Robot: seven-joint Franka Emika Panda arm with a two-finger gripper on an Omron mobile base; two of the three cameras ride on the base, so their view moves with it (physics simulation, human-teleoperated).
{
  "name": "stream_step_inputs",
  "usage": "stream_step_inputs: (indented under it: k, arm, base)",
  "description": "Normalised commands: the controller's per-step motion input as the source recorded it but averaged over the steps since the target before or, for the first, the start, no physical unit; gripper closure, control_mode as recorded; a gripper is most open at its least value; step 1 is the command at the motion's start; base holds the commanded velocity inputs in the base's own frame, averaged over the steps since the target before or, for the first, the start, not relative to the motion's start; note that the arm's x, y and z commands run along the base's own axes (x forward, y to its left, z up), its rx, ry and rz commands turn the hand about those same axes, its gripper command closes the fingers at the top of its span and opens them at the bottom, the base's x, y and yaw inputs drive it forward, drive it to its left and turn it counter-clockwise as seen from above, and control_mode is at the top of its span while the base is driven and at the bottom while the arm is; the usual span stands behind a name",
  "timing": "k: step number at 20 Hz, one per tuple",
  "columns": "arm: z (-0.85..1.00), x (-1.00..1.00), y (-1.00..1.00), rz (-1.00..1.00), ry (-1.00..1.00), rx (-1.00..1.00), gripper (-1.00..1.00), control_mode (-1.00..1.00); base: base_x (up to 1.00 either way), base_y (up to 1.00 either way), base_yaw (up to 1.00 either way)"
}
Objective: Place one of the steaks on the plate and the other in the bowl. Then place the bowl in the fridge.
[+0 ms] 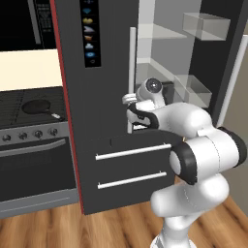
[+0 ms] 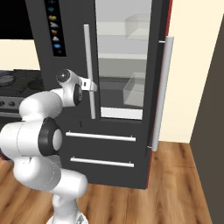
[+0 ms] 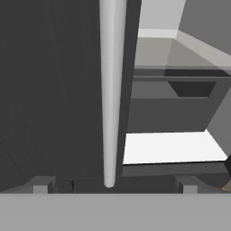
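Nearest to me, the gripper (image 3: 113, 187) stood with its jaws spread wide and nothing between them, its two finger tips (image 3: 41, 186) flanking the lower end of the left door handle (image 3: 112, 90), which ran up the middle of the hand view. From the base cameras, the hand (image 2: 85, 84) sat level with that silver bar, at the inner edge of the closed left door (image 1: 104, 87).

Beyond the handle, the fridge (image 2: 118, 131) had its right door (image 2: 164, 78) swung open, showing a white lower shelf (image 3: 173, 146), a glass shelf above it and clear door bins (image 1: 193, 89). Two drawer pulls (image 1: 131, 151) lay below. Farther off to the left stood the stove (image 1: 34, 121) with a dark pan (image 1: 38, 106) on it.

I judged the work to be at the fridge stage, though whether I was opening it or had finished loading it the pictures did not settle. Any next move called for clearing the handle before the arm swung.

The bowl could not be made out on any shelf I could see. A small tan patch (image 3: 227, 187) at the right edge of the hand view was cut off and too small to name. The steaks and plate lay outside the pictures.
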Motion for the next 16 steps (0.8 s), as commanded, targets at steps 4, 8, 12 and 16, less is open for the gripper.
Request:
stream_step_inputs:
  k: [4, 8, 12, 16]
  arm:
    - [0.09, 0.23, 0.0, 0.0, -0.04, 0.01, -1.0, -1.0]
    - [0.03, 0.4, 0.0, 0.0, 0.0, 0.0, -1.0, -1.0]
    - [0.0, 0.37, 0.0, 0.0, 0.0, 0.0, -1.0, -1.0]
    - [0.0, 0.29, 0.0, 0.0, 0.01, 0.0, -1.0, -1.0]
  base:
    - [0.0, 0.0, 0.0]
    - [0.0, 0.0, 0.0]
    - [0.0, 0.0, 0.0]
    - [0.0, 0.0, 0.0]
